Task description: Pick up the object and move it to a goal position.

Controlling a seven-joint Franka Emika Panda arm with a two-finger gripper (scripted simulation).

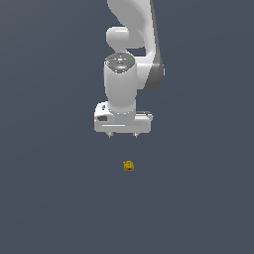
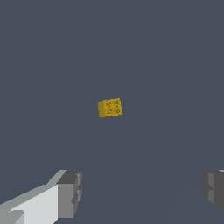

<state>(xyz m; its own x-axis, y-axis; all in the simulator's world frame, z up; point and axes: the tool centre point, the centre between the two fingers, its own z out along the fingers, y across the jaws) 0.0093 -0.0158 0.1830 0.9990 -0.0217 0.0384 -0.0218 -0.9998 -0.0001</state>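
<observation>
- Two grey fingertips (image 2: pixel 70 192) sit nearest the wrist camera, one at each side of its picture, spread wide with nothing between them — the hand (image 2: pixel 142 192) is open and empty.
- One arm only here, so no question of which is nearer; in the exterior view the white hand (image 1: pixel 122 135) hangs pointing down, its two short tips apart, clear of everything.
- Beyond the fingers, out ahead of the gap, lies the object (image 2: pixel 110 107), a little yellow-orange block with darker marks on its face, resting alone on the flat grey counter (image 2: pixel 175 65).
- That is the relation that matters: the object is not under the fingers yet, it lies forward of them and roughly on the line midway between the two tips, perhaps a touch toward the whiter finger.
- Seen from outside, the object (image 1: pixel 129 165) sits below the hand in the picture and a shade toward the exterior view's right, well apart, no contact.
- Its long axis, if it has one, is hard to call; it looks nearly square, turned slightly askew to the line between the fingers.
- My read: the next move is a reach forward and down to bring the block between the open tips, maybe with a small wrist turn.
- No goal marker shows in either view.
</observation>
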